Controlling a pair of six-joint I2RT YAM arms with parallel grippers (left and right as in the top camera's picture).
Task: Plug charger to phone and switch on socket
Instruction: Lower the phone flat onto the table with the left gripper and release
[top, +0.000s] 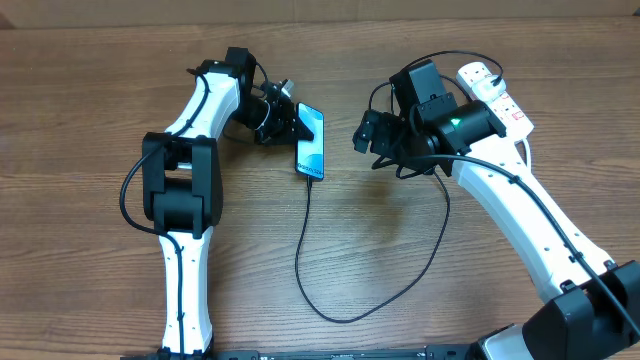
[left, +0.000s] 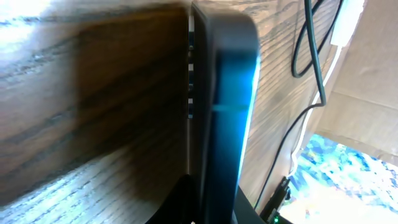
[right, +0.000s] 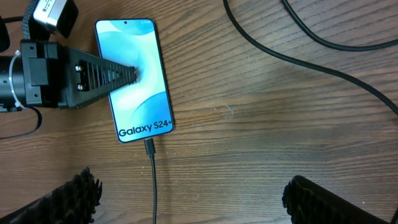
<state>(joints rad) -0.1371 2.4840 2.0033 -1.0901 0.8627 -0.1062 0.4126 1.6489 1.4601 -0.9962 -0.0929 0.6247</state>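
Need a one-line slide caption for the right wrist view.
Charger plugged into the phone; left gripper tip over its screen, right gripper open below.

table (top: 80, 100): brown wood grain | far edge: beige strip (top: 300, 8)

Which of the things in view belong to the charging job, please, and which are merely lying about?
For the job: phone; charger, its tip at the phone's bottom end; socket.
Merely about: wooden table; beige board along its far edge.
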